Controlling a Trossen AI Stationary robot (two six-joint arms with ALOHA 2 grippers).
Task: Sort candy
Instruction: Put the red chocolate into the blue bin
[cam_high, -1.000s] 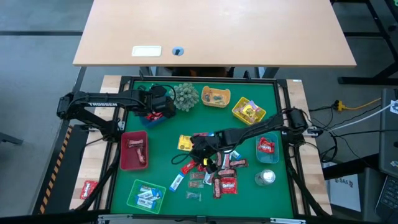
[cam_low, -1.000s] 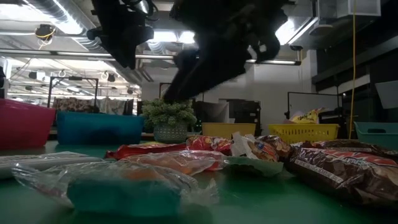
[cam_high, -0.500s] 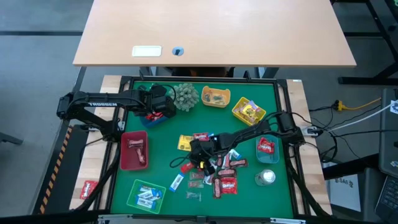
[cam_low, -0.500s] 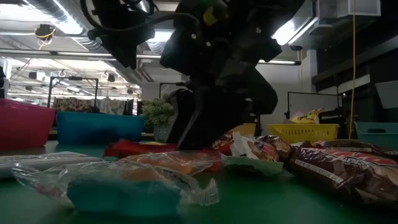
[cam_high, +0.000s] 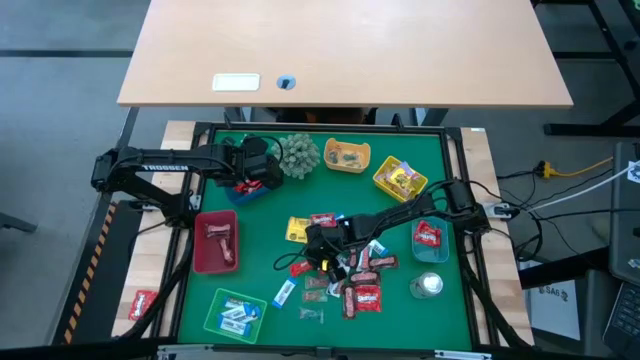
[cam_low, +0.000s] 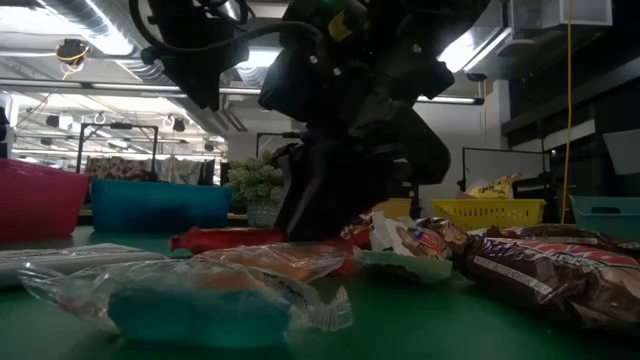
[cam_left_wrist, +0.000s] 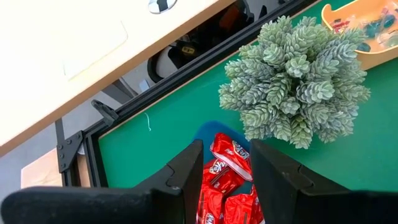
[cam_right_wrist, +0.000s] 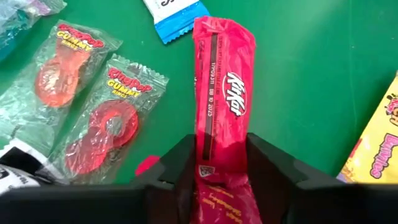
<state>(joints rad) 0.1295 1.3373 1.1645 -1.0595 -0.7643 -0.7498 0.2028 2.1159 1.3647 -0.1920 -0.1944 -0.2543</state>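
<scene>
At the far left of the green bench (cam_high: 400, 305), a red tray (cam_high: 215, 241) is seen with a few red sweets in it, and below it a green tray (cam_high: 235, 314) holding blue-white packets. The left end effector (cam_high: 262, 176) is held above a blue tray (cam_high: 247, 190) of red packets (cam_left_wrist: 225, 180), just beside the spiky plant ball (cam_high: 297, 154); its fingers (cam_left_wrist: 186, 171) stand apart and nothing is gripped between them.

Toward the middle, the loose candy pile (cam_high: 352, 280) is spread over the bench. The right end effector (cam_high: 318, 262) is lowered onto the pile's left edge, and its fingers (cam_right_wrist: 177, 165) are closing on the end of a red KitKat bar (cam_right_wrist: 224, 93), which lies flat on the bench and stretches away from the jaws. Two clear Ring Pop gummy packets (cam_right_wrist: 93, 112) lie beside that bar, a blue-white wrapper (cam_right_wrist: 174, 15) beyond them, and a yellow packet (cam_high: 296, 230) near the arm.

Farther right, an orange tray (cam_high: 347, 155) and a yellow tray (cam_high: 400, 178) stand along the back, a teal tray (cam_high: 431, 240) holds red sweets, and a silvery piece (cam_high: 430, 285) lies in front of it.
</scene>
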